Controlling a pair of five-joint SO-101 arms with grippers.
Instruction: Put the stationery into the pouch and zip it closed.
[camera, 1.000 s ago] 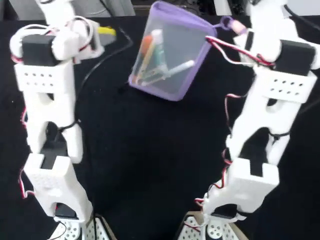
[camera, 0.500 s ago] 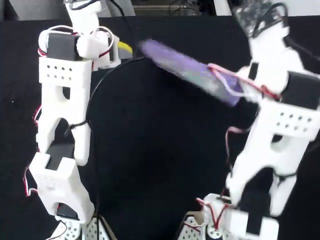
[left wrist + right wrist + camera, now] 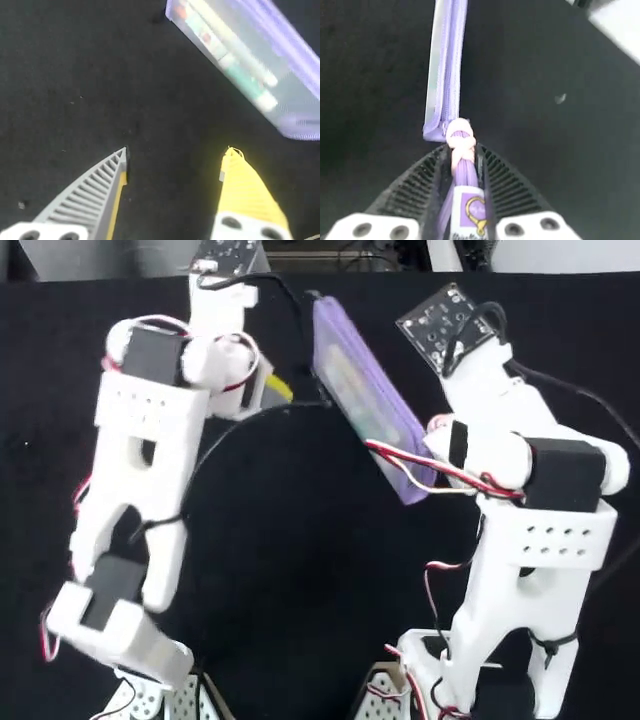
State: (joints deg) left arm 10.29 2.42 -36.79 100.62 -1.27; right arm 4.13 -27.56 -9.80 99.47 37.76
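The clear pouch with purple trim [image 3: 362, 398] hangs off the black table, turned edge-on between the two arms. Several pens [image 3: 226, 56] lie inside it, seen through the clear side of the pouch [image 3: 250, 75]. My right gripper [image 3: 461, 148] is shut on the purple pull tag [image 3: 466, 200] at one end of the zipper, with the pouch [image 3: 445, 75] hanging away from it. My left gripper [image 3: 177, 151] is open above the bare table, a short way from the pouch's side, with nothing between its fingers. Its yellow finger [image 3: 276, 388] sits just left of the pouch.
A black cloth [image 3: 300, 570] covers the table. A black cable [image 3: 215, 445] curves across it beside the left arm. The right arm's body [image 3: 530, 540] fills the right side. Grey and white surfaces lie past the far edge.
The pouch has swung from face-up at the back to edge-on, nearer the middle. The right arm drew in with the pull tag. The left arm shifted right toward the pouch.
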